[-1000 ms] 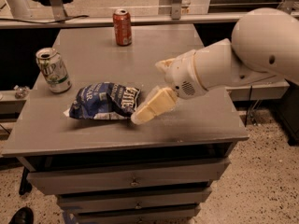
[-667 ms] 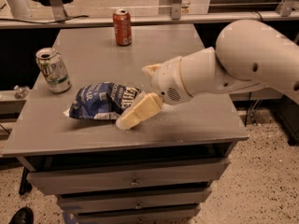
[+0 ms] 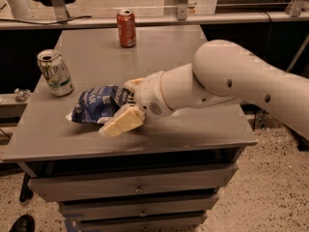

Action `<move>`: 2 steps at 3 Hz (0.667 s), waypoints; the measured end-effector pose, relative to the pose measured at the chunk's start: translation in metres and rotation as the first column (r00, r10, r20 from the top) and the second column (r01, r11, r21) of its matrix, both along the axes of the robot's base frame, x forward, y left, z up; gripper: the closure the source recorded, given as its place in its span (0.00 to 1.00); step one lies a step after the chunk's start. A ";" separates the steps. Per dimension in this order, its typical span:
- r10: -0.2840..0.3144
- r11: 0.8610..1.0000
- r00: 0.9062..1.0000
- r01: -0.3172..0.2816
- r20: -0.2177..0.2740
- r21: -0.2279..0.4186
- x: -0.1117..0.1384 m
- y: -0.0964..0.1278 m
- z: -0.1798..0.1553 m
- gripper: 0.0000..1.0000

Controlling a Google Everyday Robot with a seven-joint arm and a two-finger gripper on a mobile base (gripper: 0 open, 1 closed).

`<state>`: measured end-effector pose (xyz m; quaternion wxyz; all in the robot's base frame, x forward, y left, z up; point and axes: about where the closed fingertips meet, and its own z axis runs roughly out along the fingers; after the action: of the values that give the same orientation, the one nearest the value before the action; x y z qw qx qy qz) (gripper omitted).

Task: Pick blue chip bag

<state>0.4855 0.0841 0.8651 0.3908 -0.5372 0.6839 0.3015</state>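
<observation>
The blue chip bag [image 3: 94, 105] lies crumpled on the grey table [image 3: 193, 124], left of centre, dark blue with white lettering. My gripper [image 3: 124, 105] comes in from the right on a thick white arm and sits at the bag's right end. One cream finger [image 3: 119, 124] lies along the bag's front side, low on the tabletop. The other finger [image 3: 133, 83] shows just behind the bag. The jaws stand apart, straddling the bag's right end, which the wrist partly hides.
A green-and-white can [image 3: 55, 72] stands at the table's left edge, behind the bag. A red can [image 3: 126, 28] stands at the back centre. Drawers sit below the tabletop. A rail and metal frame posts run behind the table.
My gripper has moved left and down from beside the bag's right end until its fingers straddle that end. The bag and the cans have stayed put.
</observation>
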 end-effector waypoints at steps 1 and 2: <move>-0.013 1.000 1.000 0.013 0.000 0.005 0.006 0.007 -0.009 0.41; -0.035 0.999 0.999 0.035 0.004 0.001 0.012 0.005 -0.013 0.64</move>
<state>0.4972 0.0887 0.8526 0.3975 -0.5258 0.6923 0.2937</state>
